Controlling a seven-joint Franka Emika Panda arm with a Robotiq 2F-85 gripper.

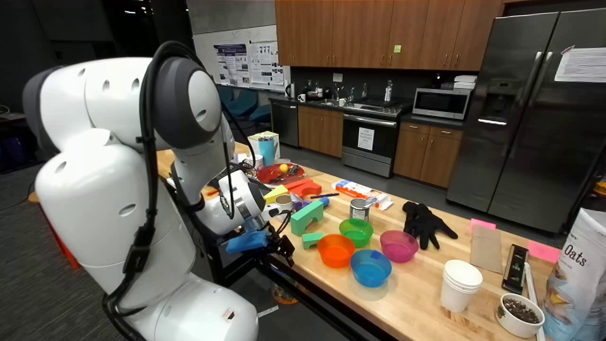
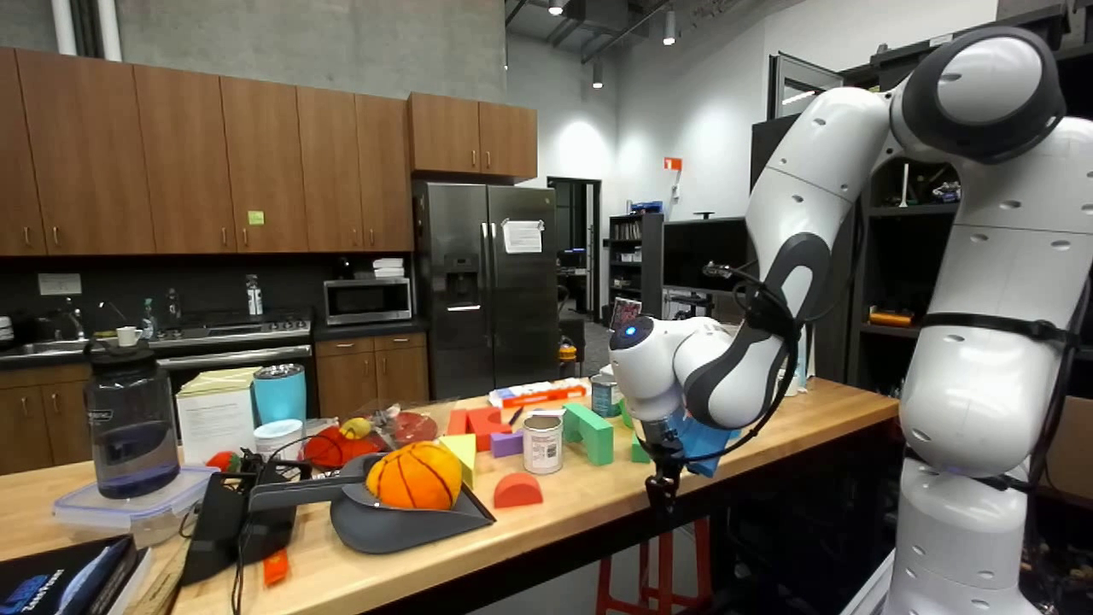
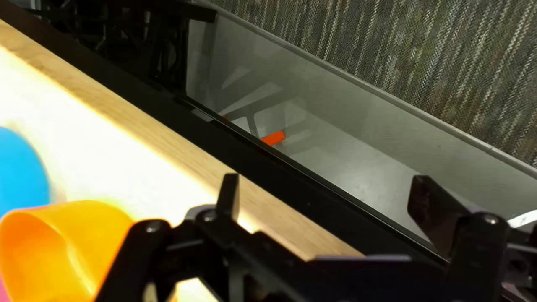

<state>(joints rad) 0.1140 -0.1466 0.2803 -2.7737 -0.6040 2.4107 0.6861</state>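
Just beside the fingers [image 3: 434, 214], the worktop [image 1: 407, 303] spreads out, by far the largest thing; in the wrist view one finger shows against its front edge, the other past it. Farther in from the fingers, a green arch [image 1: 307, 216] stands on its feet like a bridge, probably the steadiest way for that shape to rest. Nearer the fingers stands the orange bowl [image 1: 336, 262], with the blue bowl [image 1: 371, 279], the green bowl [image 1: 357, 241] and the pink bowl [image 1: 400, 257] beyond it; all four sit mouth up, presumably because their bases hold them steady. The small green block [image 1: 312, 240] seems closest to the fingers, beside the orange bowl; whether they touch I cannot tell. The fingers are spread wide, grasping nothing, so the worktop alone carries these things.
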